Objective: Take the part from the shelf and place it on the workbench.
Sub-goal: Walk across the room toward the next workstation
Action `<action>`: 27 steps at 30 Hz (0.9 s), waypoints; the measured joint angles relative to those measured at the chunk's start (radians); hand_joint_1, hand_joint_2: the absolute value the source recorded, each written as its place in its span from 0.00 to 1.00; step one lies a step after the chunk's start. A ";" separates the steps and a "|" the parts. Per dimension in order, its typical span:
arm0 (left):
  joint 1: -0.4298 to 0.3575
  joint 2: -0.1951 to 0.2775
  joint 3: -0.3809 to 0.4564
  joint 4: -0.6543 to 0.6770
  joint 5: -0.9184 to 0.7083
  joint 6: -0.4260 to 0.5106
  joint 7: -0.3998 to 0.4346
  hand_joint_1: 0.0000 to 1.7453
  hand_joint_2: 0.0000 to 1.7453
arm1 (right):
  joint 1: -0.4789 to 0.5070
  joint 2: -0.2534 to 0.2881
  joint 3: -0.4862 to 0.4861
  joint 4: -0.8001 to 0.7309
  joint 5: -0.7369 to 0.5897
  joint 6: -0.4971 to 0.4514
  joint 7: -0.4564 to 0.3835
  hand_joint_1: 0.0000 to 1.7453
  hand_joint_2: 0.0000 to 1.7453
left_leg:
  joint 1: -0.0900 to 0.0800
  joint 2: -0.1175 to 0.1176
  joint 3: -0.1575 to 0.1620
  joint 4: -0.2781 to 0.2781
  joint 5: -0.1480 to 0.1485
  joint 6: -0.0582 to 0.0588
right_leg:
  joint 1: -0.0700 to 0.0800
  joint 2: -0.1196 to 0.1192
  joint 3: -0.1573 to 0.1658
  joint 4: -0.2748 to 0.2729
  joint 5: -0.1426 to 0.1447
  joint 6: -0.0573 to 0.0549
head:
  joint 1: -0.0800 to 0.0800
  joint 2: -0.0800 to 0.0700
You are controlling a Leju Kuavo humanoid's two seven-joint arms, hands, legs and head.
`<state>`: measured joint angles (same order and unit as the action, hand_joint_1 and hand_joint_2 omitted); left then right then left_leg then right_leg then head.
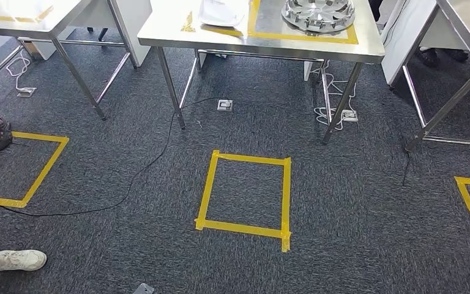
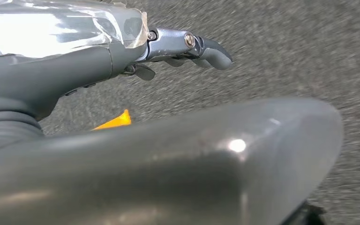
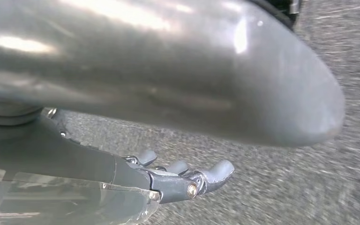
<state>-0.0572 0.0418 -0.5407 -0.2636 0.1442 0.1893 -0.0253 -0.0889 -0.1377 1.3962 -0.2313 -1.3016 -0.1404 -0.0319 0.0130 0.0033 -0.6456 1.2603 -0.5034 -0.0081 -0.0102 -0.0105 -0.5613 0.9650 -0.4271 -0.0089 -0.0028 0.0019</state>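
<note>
From my head, I looked down on dark grey carpet point(image 1: 343, 202) marked with a yellow tape square point(image 1: 245, 196) near the centre. At twelve o'clock stood a steel table point(image 1: 165, 27) with its own yellow tape outline, and the part point(image 1: 317, 12), a silver wheel cover, lay inside that outline at about one o'clock. A white tray point(image 1: 220, 12) sat just beside it. More steel tables stood at ten and two o'clock. A black cable point(image 1: 141, 171) trailed across the carpet from a floor socket point(image 1: 224, 105). Two people's shoes point(image 1: 15, 260) showed at eight and nine o'clock.

From my left wrist, my left hand point(image 2: 187, 49) hung over the carpet, fingers loosely extended, holding nothing.

From my right wrist, my right hand point(image 3: 187, 178) hung likewise, fingers apart and empty, over blurred carpet.
</note>
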 joint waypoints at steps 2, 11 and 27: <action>-0.006 0.002 -0.002 0.000 0.000 -0.001 0.002 0.00 0.00 | 0.000 0.003 0.000 0.001 0.000 0.002 0.000 0.00 0.00 | -0.002 -0.002 0.118 -0.143 0.010 0.014 | 0.003 0.001 -0.028 0.010 0.019 0.006 | 0.000 0.000; -0.015 0.009 -0.008 0.000 0.019 -0.011 0.014 0.00 0.00 | 0.001 0.011 -0.002 0.004 0.000 0.008 -0.002 0.00 0.00 | -0.009 0.007 0.157 -0.326 0.033 0.070 | -0.004 0.005 -0.127 0.195 -0.066 0.021 | 0.004 0.000; -0.013 0.022 -0.033 -0.002 0.019 -0.010 0.029 0.00 0.00 | 0.006 0.037 -0.009 0.007 -0.011 0.001 0.004 0.00 0.00 | 0.009 0.003 -0.026 -0.034 -0.069 -0.002 | -0.014 0.013 0.036 0.021 -0.054 0.007 | -0.001 0.000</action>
<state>-0.0701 0.0633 -0.5739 -0.2655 0.1635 0.1795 0.0039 -0.0828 -0.1009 1.3868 -0.2238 -1.3130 -0.1392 -0.0280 0.0217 0.0060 -0.6716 1.2260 -0.5728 -0.0097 -0.0239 0.0028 -0.5256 0.9860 -0.4806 -0.0015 -0.0037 0.0019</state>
